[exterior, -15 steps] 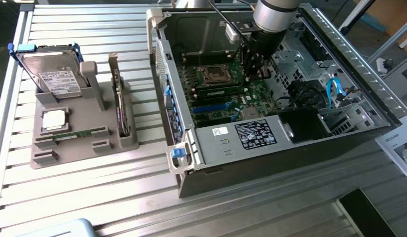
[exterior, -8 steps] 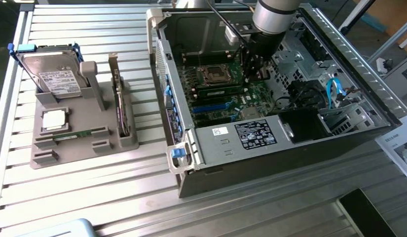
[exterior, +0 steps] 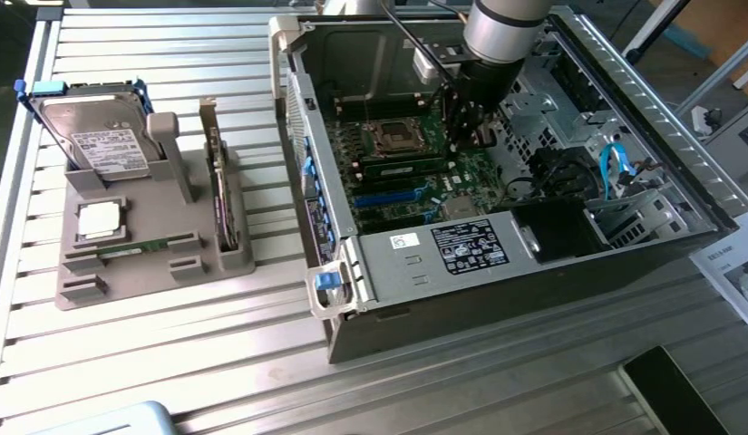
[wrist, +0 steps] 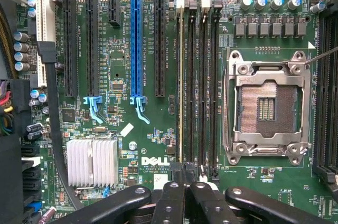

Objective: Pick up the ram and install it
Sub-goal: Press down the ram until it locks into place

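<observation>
- While the gripper [wrist: 186, 177] hangs low inside the open computer case [exterior: 349, 272], its fingers are pressed together, with nothing plainly pinched between them.
- The tips sit right over one end of the ram [wrist: 182, 86]; whether they actually touch it cannot be told.
- And where is the ram? Standing on edge in the bank of memory slots beside the processor socket [wrist: 266, 109], in the slot farthest from that socket, on the side toward the blue slot [wrist: 137, 39].
- Handling, as a judgement: it should be light and stiff, but fragile, with a thin board that would not forgive twisting or a skewed push.
- The best hold looks like the long upper edge or the short ends, flat faces between the fingers, keeping off the chips and contact edge.
- Looks: from straight above it is a pale, thin line running the slot's length.
- From the exterior view it reads as a narrow green strip with dark chips, just beside the socket.
</observation>
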`<state>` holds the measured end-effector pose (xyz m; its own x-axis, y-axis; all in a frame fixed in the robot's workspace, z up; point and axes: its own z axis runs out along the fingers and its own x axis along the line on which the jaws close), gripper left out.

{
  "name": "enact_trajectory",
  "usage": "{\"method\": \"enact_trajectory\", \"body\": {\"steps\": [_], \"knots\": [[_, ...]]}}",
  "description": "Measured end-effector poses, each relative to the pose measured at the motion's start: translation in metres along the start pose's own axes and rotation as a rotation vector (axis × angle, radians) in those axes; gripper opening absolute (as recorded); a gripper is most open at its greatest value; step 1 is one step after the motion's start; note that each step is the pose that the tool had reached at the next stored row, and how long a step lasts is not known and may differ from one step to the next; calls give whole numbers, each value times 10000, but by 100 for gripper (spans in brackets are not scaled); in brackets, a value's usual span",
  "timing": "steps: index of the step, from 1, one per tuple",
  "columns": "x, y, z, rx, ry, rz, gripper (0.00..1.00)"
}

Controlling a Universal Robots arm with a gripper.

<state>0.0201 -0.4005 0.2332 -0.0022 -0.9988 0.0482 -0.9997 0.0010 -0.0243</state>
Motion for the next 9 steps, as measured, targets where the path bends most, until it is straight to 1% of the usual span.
{"method": "enact_trajectory", "body": {"steps": [9], "knots": [[-1, 0, 13, 0, 1, 0, 11]]}}
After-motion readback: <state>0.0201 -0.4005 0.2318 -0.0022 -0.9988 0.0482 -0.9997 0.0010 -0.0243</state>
